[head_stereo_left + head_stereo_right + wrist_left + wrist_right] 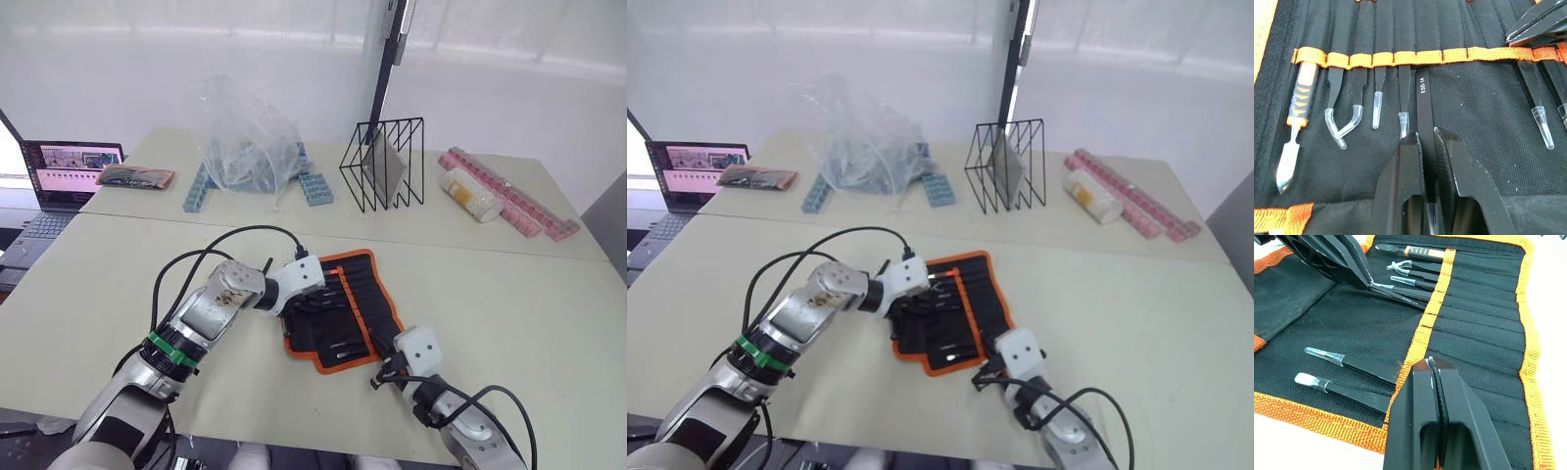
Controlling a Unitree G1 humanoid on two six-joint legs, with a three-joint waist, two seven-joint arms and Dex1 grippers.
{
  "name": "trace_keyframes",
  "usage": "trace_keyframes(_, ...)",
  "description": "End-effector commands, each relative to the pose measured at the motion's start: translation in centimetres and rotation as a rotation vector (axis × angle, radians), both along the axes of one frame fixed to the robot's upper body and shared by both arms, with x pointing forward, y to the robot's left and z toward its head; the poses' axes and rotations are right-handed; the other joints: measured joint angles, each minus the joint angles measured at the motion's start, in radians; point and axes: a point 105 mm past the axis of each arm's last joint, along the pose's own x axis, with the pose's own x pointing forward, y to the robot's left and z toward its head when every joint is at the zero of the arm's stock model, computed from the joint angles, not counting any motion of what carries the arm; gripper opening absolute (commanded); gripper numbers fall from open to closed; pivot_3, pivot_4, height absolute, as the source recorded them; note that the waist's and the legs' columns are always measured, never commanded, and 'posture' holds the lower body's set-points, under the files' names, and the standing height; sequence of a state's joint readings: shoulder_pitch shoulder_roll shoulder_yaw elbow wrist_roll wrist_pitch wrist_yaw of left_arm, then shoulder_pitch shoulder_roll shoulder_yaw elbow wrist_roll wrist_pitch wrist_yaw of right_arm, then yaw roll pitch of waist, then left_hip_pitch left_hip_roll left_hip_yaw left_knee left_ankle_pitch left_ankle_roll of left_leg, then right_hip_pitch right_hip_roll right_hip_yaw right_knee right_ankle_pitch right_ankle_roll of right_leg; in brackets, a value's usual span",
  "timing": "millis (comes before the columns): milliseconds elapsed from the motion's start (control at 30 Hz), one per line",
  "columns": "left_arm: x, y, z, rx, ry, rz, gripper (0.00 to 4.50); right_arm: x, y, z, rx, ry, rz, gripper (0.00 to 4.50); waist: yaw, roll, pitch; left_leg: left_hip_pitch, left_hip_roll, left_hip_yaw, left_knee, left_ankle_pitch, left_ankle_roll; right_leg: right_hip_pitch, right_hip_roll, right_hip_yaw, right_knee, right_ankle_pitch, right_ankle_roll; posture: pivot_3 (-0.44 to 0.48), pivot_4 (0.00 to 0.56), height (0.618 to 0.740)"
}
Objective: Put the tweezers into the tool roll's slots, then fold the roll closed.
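1. The tool roll (343, 308) lies open on the tabletop (509, 294), near its front edge.
2. My left hand (1427, 147) pinches one of the tweezers (1423, 105), marked ESD-14, its top just short of a slot.
3. My right hand (1432, 364), fingers pressed together with nothing between them, rests on the roll's orange slot band (1422, 333).

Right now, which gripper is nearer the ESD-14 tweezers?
Left. The left gripper is clamped on the ESD-14 tweezers at a slot of the tool roll. The right gripper sits shut over the roll's orange slot band, apart from them.
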State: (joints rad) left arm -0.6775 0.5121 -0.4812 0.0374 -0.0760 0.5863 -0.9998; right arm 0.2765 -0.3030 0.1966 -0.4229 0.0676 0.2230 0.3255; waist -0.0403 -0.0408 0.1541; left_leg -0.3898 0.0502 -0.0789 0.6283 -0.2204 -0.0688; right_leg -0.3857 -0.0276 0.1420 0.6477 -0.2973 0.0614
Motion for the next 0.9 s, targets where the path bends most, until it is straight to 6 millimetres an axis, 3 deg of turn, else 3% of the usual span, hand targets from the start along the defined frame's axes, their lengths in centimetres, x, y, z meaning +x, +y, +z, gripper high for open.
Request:
trace_keyframes(33,0.1,-0.7,0.2,0.034,-0.024,-0.039,0.03,-2.4,-0.4,-5.6,-0.073,0.25,0.0,0.0,0.0,-0.002,-0.002,0.0,0.0,0.0,0.0,0.0,0.0,0.0,0.0,0.0,0.0,0.0,0.0,0.0,0.15,0.72)
trace_keyframes(900,1.4,-5.6,-0.5,0.077,-0.092,-0.174,0.03,-3.2,-0.2,-6.5,-0.111,0.332,0.028,0.0,0.003,-0.005,-0.009,0.001,0.0,0.0,0.001,0.0,0.0,0.002,0.0,0.0,0.0,0.0,0.0,0.0,0.15,0.72)
